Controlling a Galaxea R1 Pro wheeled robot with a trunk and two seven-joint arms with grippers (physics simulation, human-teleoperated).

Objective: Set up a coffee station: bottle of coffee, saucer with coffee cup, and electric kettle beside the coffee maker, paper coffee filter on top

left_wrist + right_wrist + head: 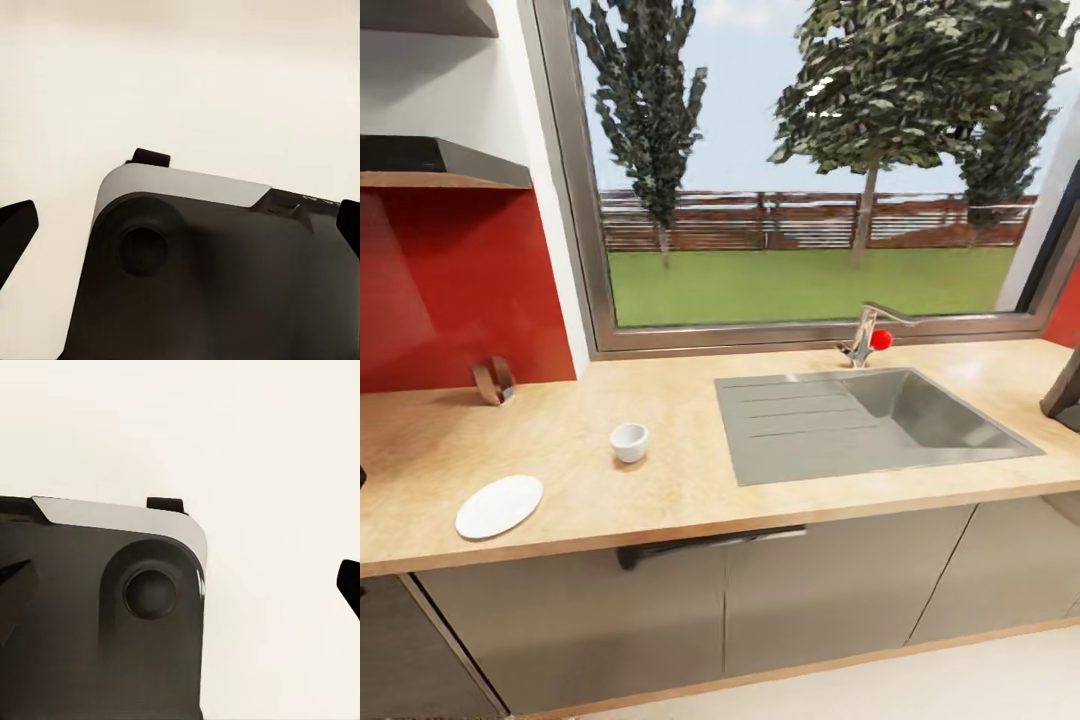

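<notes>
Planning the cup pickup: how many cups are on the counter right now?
1. The white cup stands on the wooden countertop, left of the sink, apart from the saucer. Others may sit outside the picture.

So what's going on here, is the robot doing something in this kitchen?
Nothing is being handled yet. The robot faces a light wooden countertop where a small white coffee cup stands apart from a flat white saucer, left of a steel sink. Both wrist cameras look down at the robot's dark base, with gripper fingers spread.
</notes>
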